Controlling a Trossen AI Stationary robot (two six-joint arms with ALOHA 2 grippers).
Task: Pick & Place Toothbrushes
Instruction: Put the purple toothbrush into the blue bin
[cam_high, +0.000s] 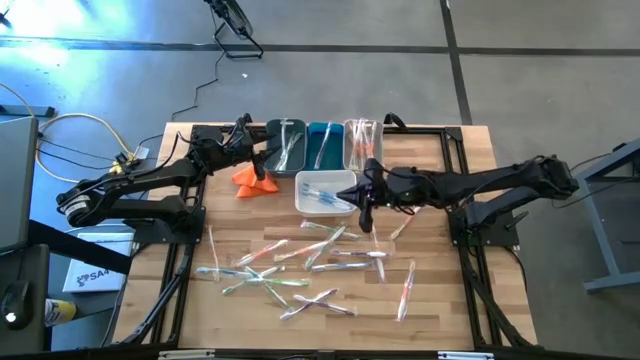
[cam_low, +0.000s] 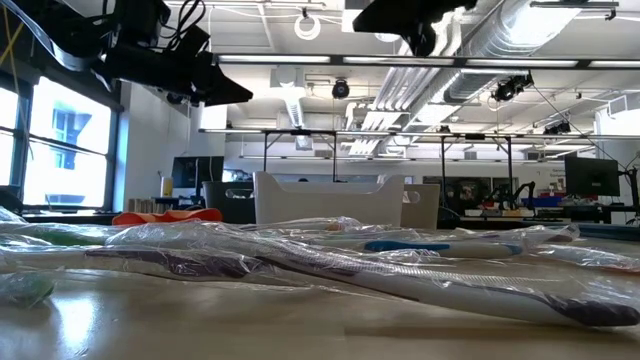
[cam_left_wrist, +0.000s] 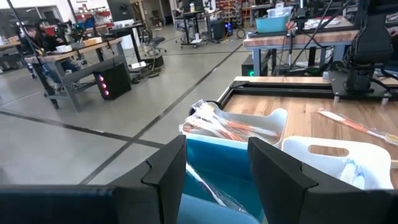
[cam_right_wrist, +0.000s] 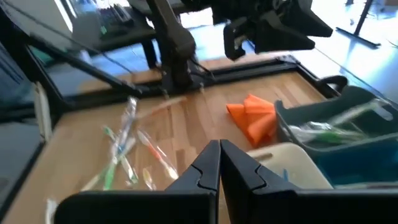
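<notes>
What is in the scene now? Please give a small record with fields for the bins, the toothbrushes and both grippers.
bins: dark green bin, blue bin, clear bin in a row; white bin in front of them
toothbrushes: many wrapped toothbrushes loose on the table; some in each bin
cloth: orange cloth beside the dark green bin
left gripper: open, empty, by the dark green bin
right gripper: shut, empty, by the white bin

partly readable printed text on the white box beside the table

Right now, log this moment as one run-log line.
left gripper: open, by dark green bin | right gripper: shut, empty, above white bin | toothbrushes: many loose on table
</notes>
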